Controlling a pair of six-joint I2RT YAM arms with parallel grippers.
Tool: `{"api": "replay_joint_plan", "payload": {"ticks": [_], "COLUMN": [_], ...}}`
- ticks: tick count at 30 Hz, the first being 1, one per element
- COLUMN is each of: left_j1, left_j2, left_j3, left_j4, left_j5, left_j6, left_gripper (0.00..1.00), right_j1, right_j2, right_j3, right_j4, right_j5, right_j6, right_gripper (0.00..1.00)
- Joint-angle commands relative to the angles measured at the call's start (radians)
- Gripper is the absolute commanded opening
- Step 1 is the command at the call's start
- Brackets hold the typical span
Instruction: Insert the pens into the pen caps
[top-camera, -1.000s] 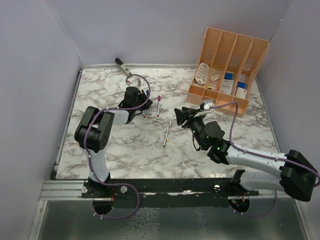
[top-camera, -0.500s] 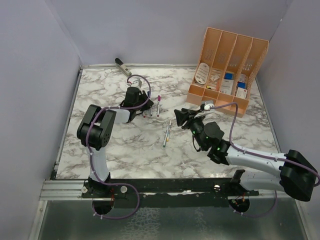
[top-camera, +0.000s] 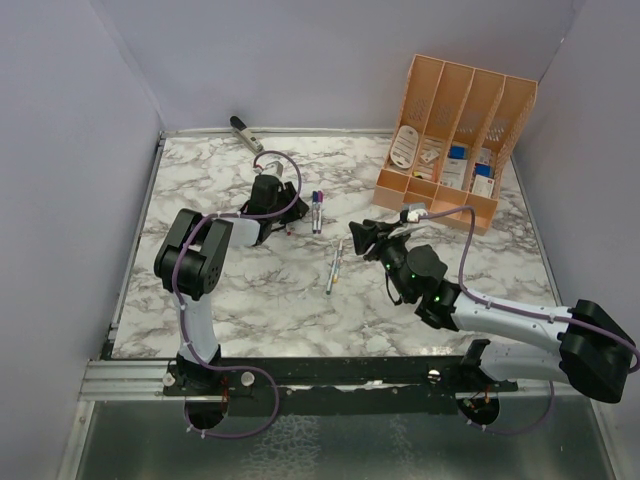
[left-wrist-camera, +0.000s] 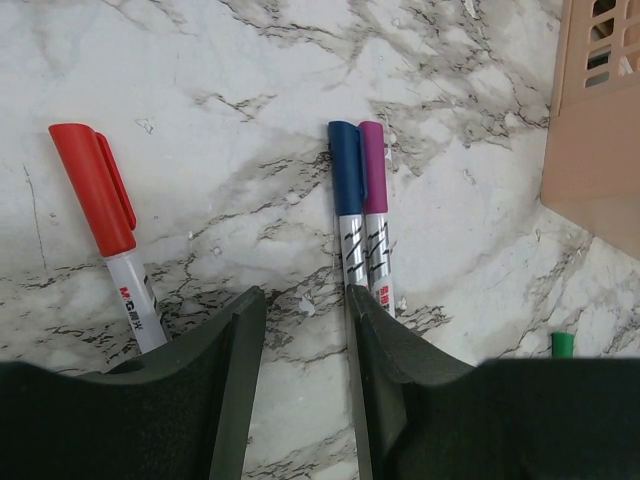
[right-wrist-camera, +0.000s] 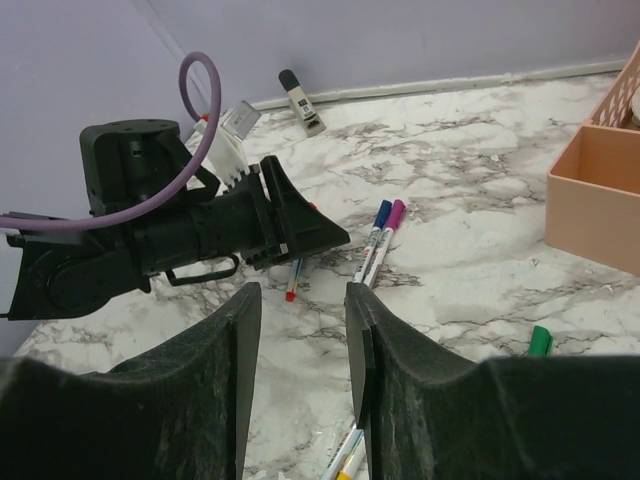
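Note:
In the left wrist view my left gripper (left-wrist-camera: 303, 295) is open and empty, low over the marble table. A red-capped pen (left-wrist-camera: 95, 185) lies ahead to its left. A blue-capped pen (left-wrist-camera: 345, 185) and a magenta-capped pen (left-wrist-camera: 375, 185) lie side by side, touching, ahead to its right. A loose green cap (left-wrist-camera: 563, 345) shows at the right edge. My right gripper (right-wrist-camera: 300, 300) is open and empty, facing the left gripper (right-wrist-camera: 290, 225). Two uncapped pens (right-wrist-camera: 350, 460), one yellow-tipped, lie under its right finger; they also show in the top view (top-camera: 334, 266).
An orange desk organizer (top-camera: 450, 130) stands at the back right, its low front tray close to the pens (right-wrist-camera: 600, 190). A grey clip-like tool (top-camera: 246, 133) lies at the back wall. Purple walls enclose the table.
The blue-capped pen has shifted right and now lies against the magenta-capped pen. The left gripper has moved slightly. The right arm has barely moved.

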Motion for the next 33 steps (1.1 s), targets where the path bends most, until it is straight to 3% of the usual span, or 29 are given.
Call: {"api": "replay_joint_plan", "payload": {"ticks": [1,11,20,24,28,33], "left_j1": [-0.002,-0.018,-0.123,-0.197,-0.284,-0.336], "left_j2": [0.012,-0.105,-0.342,-0.386,-0.425,-0.473], "left_j3": [0.016,-0.018,-0.18,-0.248,-0.285,-0.328], "left_j4": [0.007,0.008,-0.005,-0.066,-0.154,-0.222], "left_j5": [-0.028,-0.026,-0.024,-0.039,-0.146,-0.247], "left_j6": [0.0,0.047,0.19,0.231,0.272,0.274], "left_gripper": [0.41,0.41,0.41,0.41,0.41,0.42], "right_j1": [0.005,0.004,-0.019,-0.1,-0.234,-0.267], "right_j2": [-0.022,-0.026,-0.022,-0.022,-0.032,-0.006], "right_j3": [-0.013,-0.005,0.036,0.045,0.046,0.069], "right_j4": [0.004,-0.038,-0.299,-0.394,-0.459,-0.475], "right_j5": [-0.01,0.056,0.26,0.197,0.056,0.024], "right_j6": [0.01,-0.002,0.137,0.198,0.259,0.218], "right_gripper": [0.38,0.38,0.31,0.46,0.36,0.28]}}
